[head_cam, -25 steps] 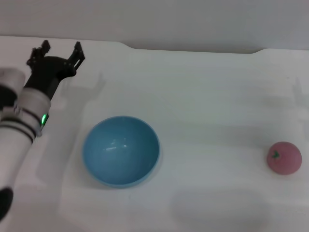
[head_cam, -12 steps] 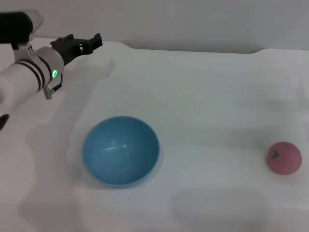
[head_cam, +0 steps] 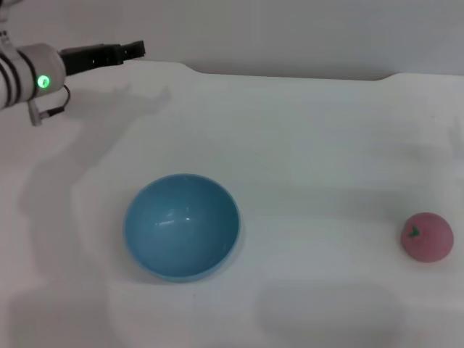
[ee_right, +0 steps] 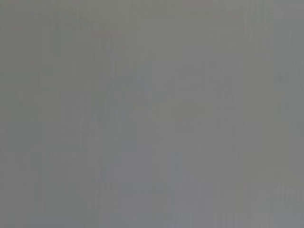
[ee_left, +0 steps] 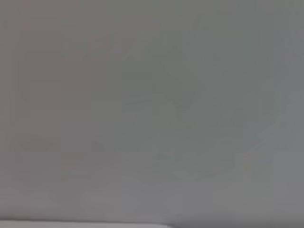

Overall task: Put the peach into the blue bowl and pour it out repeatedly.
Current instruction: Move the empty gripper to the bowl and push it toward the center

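Note:
The blue bowl (head_cam: 181, 225) stands upright and empty on the white table, left of the middle in the head view. The peach (head_cam: 427, 236) lies on the table at the far right, well apart from the bowl, its dark stem mark facing up and left. My left gripper (head_cam: 129, 50) is raised at the far back left, far above and behind the bowl, seen edge-on and holding nothing. My right gripper is out of view. Both wrist views show plain grey, the left one also a strip of the white table at the bottom.
The white table (head_cam: 312, 167) ends at a back edge against a grey wall (head_cam: 290, 29). The left arm's white wrist with a green light (head_cam: 42, 81) shows at the top left corner.
My left arm has swung toward the back left, turning the gripper sideways. The bowl and the peach have not moved.

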### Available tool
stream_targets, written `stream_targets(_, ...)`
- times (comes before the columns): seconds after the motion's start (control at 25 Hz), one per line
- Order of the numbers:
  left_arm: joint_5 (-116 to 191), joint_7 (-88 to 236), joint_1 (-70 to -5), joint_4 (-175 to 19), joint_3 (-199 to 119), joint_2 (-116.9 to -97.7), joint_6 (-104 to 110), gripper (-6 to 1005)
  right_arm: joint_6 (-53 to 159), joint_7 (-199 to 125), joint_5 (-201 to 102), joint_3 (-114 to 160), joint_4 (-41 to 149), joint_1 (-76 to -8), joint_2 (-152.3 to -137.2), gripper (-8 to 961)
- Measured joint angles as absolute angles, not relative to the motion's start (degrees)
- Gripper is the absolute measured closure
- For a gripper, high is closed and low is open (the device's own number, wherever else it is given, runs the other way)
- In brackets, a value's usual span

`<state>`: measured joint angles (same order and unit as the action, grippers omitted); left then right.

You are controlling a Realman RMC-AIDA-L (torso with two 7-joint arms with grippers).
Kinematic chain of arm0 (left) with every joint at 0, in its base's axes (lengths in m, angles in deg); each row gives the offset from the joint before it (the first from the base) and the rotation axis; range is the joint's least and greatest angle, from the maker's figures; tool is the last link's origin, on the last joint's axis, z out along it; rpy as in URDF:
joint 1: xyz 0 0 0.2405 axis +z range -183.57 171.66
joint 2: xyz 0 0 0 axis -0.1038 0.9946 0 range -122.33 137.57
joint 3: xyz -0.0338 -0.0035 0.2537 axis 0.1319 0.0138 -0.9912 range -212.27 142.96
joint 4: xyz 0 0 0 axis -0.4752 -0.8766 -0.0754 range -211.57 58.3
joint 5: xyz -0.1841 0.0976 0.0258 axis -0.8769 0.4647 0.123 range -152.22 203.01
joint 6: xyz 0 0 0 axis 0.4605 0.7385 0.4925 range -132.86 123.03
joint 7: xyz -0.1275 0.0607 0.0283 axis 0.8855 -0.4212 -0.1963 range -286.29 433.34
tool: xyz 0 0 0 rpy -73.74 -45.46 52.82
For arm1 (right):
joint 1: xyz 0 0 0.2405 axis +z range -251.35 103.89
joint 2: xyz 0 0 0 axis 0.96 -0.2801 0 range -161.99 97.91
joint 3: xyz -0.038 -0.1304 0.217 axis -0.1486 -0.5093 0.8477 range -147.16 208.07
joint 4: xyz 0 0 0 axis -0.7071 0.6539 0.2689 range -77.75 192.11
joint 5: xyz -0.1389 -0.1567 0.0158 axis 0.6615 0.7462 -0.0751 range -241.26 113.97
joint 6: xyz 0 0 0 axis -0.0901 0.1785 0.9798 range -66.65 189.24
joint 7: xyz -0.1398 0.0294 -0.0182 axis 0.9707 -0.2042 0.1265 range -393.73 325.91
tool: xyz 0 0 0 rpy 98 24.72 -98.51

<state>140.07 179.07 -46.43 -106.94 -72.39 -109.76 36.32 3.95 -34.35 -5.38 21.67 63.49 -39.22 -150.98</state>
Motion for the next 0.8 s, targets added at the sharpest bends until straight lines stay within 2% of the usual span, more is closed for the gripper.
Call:
stream_targets(0.32,140.98,200.18,-34.96,-123.30,-85.59,-106.92,52.74,169,4.00,-34.35,-5.38,21.67,62.19,-39.11,-150.95,263)
stream_targets(0.52,142.16,204.89,-31.40,-126.67,-85.15,-103.40,67.60,168,4.03,-34.35,-5.38,22.16,61.18,-38.54,-150.95,264)
stream_targets(0.64,142.29,204.12,-29.32,-128.70,-85.16,-103.28,71.74,168,4.16,-34.35,-5.39,22.20,60.43,-38.21,-150.95,264)
stream_targets(0.8,142.38,202.22,-25.10,-133.84,-85.15,-105.44,72.84,168,5.03,-34.35,-5.41,22.20,59.53,-37.75,-150.96,263)
